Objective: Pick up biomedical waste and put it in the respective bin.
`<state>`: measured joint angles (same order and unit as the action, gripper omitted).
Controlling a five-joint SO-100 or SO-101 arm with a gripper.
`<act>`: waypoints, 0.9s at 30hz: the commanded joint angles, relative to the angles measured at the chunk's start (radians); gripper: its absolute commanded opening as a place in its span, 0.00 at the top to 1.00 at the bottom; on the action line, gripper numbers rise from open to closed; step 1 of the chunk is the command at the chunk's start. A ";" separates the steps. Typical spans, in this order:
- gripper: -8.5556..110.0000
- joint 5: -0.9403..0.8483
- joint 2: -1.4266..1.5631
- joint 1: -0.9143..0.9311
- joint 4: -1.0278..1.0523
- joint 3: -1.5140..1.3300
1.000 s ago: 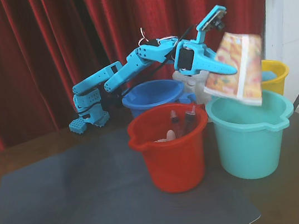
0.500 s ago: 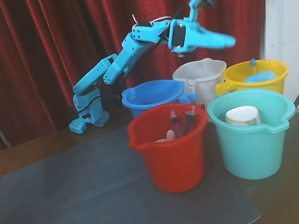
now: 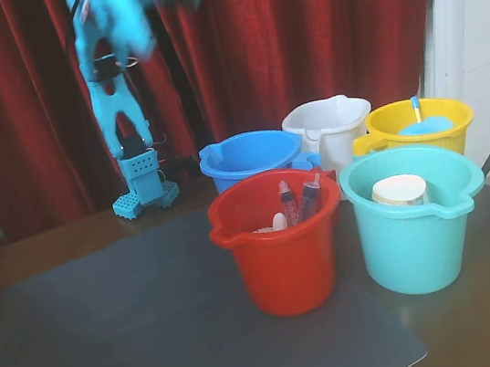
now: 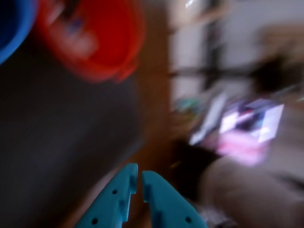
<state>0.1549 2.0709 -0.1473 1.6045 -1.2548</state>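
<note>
Claw (image 4: 139, 176) clenched and empty, high over mat (image 4: 57, 142), beside red bucket (image 4: 95, 42).

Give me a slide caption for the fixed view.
Five buckets wait on a table; the red bucket holds syringes, blue arm raised behind.

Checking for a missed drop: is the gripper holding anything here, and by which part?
Nothing is held. In the wrist view the gripper is nearly shut, with only a thin empty gap between its fingertips.
</note>
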 commanded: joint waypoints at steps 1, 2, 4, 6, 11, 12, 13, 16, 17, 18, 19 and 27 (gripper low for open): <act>0.93 -0.003 0.319 0.058 -0.086 -0.383; 0.93 -0.003 0.403 0.071 -0.146 -0.514; 0.93 -0.003 0.695 0.087 -0.359 -0.945; 0.93 -0.003 0.859 0.087 -0.448 -1.167; 0.93 -0.107 1.117 0.089 -0.494 -1.491; 0.93 -0.132 1.071 0.089 -0.494 -1.528; 0.93 -0.137 1.042 0.089 -0.494 -1.546; 0.93 -0.123 1.026 0.089 -0.495 -1.594; 0.93 -0.123 1.037 0.091 -0.497 -1.612; 0.93 -0.133 1.048 0.098 -0.503 -1.623; 0.93 -0.135 1.058 0.114 -0.511 -1.638; 0.92 -0.135 1.072 0.253 -0.394 -1.680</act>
<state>0.0261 3.1401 0.0537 1.1643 -2.9391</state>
